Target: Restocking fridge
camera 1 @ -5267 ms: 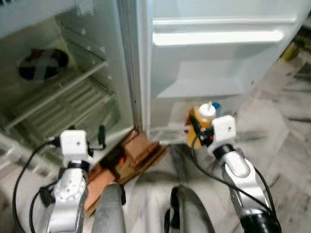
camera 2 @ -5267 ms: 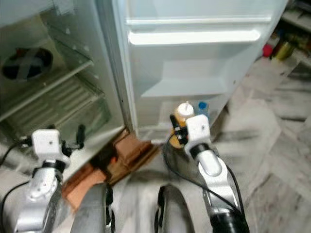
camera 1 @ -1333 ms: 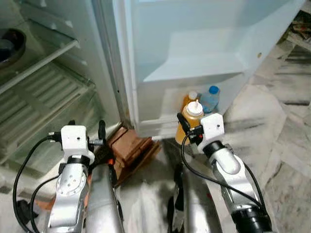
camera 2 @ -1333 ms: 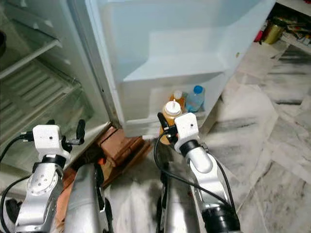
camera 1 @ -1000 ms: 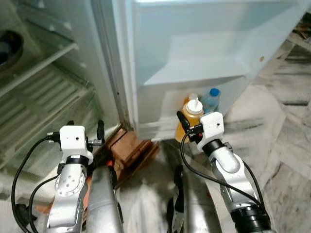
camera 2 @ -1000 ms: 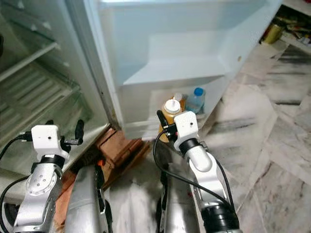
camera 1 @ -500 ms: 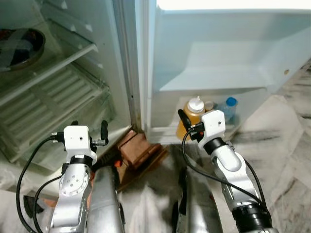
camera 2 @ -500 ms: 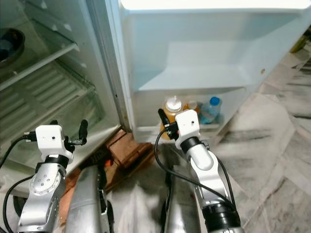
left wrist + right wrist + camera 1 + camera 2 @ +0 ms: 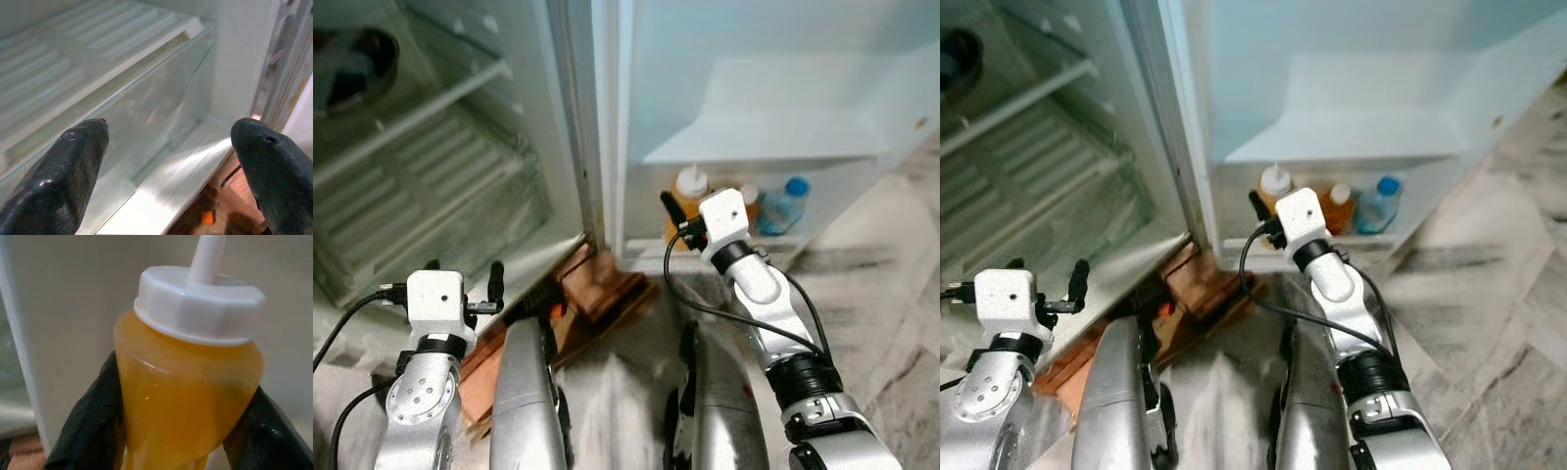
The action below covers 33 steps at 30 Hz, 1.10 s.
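Translucent amber squeeze bottle (image 9: 188, 396): white ribbed cap, white nozzle. Black gripper fingers (image 9: 85, 423). Clear plastic bottle (image 9: 781, 206): blue cap. Pale white-blue fridge door (image 9: 773, 69). Reddish-brown bricks (image 9: 597, 284). Grey-veined marble floor (image 9: 891, 313).

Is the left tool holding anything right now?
No, the left tool is open, its black fingers spread apart with nothing between them in front of the fridge shelf.

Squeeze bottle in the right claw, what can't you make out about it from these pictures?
- Squeeze bottle base: cut off by the right wrist view's lower edge, so contact with the door shelf is unknown.
- Its lower body: hidden by the right claw in the eye views.
- Label: none visible.
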### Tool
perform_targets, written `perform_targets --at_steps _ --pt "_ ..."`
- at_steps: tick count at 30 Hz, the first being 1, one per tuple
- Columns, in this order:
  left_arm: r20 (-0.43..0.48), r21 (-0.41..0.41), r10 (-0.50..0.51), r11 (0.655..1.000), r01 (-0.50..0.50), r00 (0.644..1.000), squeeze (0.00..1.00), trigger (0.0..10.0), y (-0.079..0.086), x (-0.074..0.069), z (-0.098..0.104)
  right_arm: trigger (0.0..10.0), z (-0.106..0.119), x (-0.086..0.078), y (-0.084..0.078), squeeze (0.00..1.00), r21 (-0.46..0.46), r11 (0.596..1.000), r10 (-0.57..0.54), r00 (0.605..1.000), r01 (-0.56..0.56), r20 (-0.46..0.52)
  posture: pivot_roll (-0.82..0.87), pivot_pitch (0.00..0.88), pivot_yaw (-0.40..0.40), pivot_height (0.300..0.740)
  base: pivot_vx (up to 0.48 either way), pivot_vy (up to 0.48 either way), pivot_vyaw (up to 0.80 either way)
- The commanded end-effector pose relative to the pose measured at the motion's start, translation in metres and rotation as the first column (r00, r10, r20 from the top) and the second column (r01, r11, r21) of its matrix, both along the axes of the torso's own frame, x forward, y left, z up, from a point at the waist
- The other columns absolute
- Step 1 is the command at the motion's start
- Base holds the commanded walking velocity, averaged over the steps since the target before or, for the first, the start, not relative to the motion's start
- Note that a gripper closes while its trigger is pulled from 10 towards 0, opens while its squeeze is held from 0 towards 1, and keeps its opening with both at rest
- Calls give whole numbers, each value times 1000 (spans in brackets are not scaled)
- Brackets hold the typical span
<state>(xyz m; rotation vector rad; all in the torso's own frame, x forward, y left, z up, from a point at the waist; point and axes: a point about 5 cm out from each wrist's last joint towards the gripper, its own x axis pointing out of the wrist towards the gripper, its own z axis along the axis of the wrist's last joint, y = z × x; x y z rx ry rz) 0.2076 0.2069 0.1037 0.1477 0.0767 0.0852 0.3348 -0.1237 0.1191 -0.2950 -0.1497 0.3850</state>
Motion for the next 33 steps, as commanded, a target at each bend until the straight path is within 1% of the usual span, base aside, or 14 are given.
perform_targets --at_steps 1,3,4,8,11,13,18,20,22,23,27,28,32,33 --pt "-25 14 8 1000 -8 1000 0 10000 7 -10 4 10000 2 7 -3 0 -24 999 -29 999 29 22 210 357 7 547 0 0 0" --pt "-31 18 11 1000 -10 999 0 10000 8 -13 4 10000 3 8 -3 0 -31 999 -30 999 31 29 210 357 7 547 0 0 0" --pt "-39 25 17 1000 -16 999 0 10000 11 -18 6 10000 3 11 -4 0 -57 997 -46 998 48 33 228 375 8 547 0 0 0" --pt "-46 33 23 999 -21 999 0 10000 15 -25 10 10000 2 18 -7 0 -121 989 -78 995 86 67 244 393 11 547 0 0 0" --pt "-56 37 25 999 -23 998 0 10000 15 -30 17 10000 3 24 -9 0 -200 974 -87 990 107 107 276 419 17 547 0 0 0" --pt "-63 37 25 999 -23 998 0 10000 15 -33 18 10000 3 26 -9 0 -189 975 -97 990 114 101 278 421 17 547 0 0 0" --pt "-82 43 30 999 -26 996 0 10000 16 -40 19 10000 1 29 -10 0 -223 964 -127 987 145 94 290 437 18 547 0 0 0" --pt "-97 44 32 999 -28 995 0 10000 17 -44 20 10000 -6 31 -15 0 -213 957 -193 980 197 37 302 450 21 547 0 0 0" --pt "-106 46 32 999 -27 994 0 10000 18 -46 21 10000 -9 32 -21 0 -205 949 -242 970 238 5 311 460 28 547 0 0 0" --pt "-106 46 32 999 -27 994 0 10000 18 -46 21 10000 -9 32 -21 0 -205 949 -242 970 238 5 311 460 28 547 0 0 0" --pt "-124 52 28 998 -21 992 0 10000 19 -48 22 10000 -11 35 -36 0 -184 920 -356 934 345 -32 317 467 41 547 0 0 0" --pt "-124 52 28 998 -21 992 0 10000 19 -48 22 10000 -11 35 -36 0 -184 920 -356 934 345 -32 317 467 41 547 0 0 0" --pt "-134 54 19 998 -12 991 0 10000 18 -48 22 10000 -11 36 -47 0 -182 895 -422 906 409 -39 321 465 51 547 0 0 0" --pt "-140 53 10 999 -2 990 0 10000 17 -46 22 10000 -9 37 -55 0 -180 872 -469 883 456 -37 321 461 59 547 0 0 0"
